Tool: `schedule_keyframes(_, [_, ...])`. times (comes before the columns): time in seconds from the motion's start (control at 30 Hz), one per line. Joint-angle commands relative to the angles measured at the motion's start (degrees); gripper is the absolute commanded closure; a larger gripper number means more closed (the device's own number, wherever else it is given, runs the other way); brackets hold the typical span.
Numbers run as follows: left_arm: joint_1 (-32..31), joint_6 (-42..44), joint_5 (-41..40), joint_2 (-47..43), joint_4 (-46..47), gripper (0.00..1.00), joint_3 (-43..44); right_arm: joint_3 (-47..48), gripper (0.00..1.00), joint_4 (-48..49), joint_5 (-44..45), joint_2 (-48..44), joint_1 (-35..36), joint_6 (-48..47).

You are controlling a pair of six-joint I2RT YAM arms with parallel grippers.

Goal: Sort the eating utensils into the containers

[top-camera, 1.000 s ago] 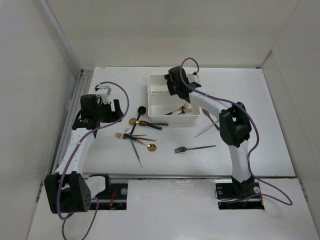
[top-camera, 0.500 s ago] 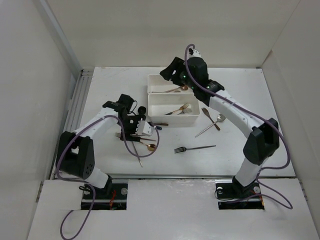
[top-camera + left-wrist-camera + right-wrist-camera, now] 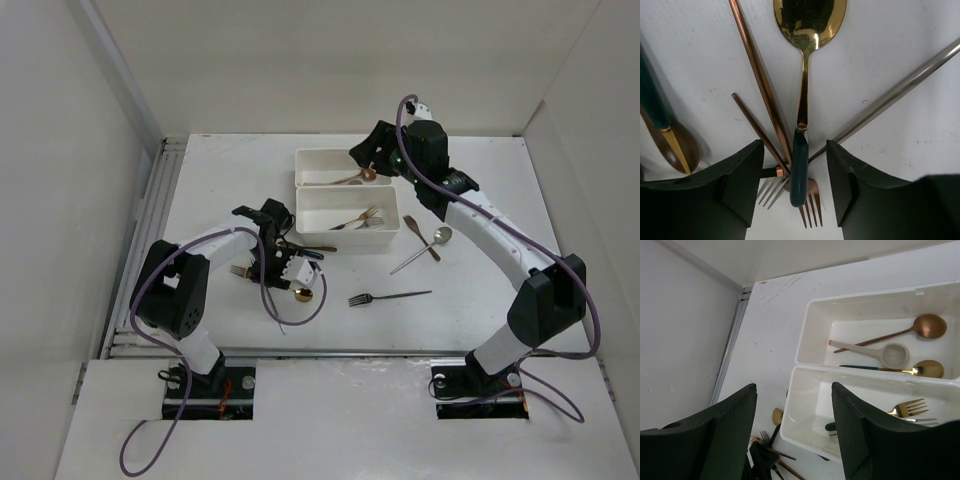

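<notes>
Pick-up step, left side: teal-handled spoon lined up for a grasp.

Top view: left gripper [image 3: 272, 252] down on loose pile [image 3: 250, 270] just beside near tray [image 3: 385, 243]; right gripper [image 3: 372, 157] above far tray [image 3: 308, 160], nothing visible in it; black fork [image 3: 390, 297] and silver spoon [image 3: 428, 245] lying apart on table [image 3: 520, 300]. Left wrist: jaws spread, straddling teal handle of gold spoon [image 3: 804, 100] without touching it; copper handles [image 3: 762, 85] crossing just beside, fork tines [image 3: 812, 207] under the handle end. Right wrist: jaws spread and empty; three spoons [image 3: 892, 355] in far tray, forks [image 3: 910, 407] in near one. Judged: sorting partway done, grasp not yet made. Next move: close on teal handle alone, lift clear of copper handles, carry to far tray with the other spoons.
</notes>
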Motion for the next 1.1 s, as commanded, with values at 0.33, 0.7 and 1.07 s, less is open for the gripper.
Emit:
schedule_keyframes(0.33, [-1.16, -2.39, -3.60, 1.26, 1.82, 0.82, -4.81, -2.76, 0.33, 4.05, -1.96, -3.33, -0.42, -0.84])
schedule_keyframes(0.7, [-0.55, -4.94, 2.20, -3.39, -2.13, 1.00, -1.13, -4.43, 0.33, 4.05, -1.43, -5.00, -0.94, -0.31])
schedule_keyframes(1.07, [2.79, -4.49, 11.86, -10.70, -7.94, 1.00, 4.84, -4.43, 0.33, 4.05, 0.33, -5.53, -1.56, 0.21])
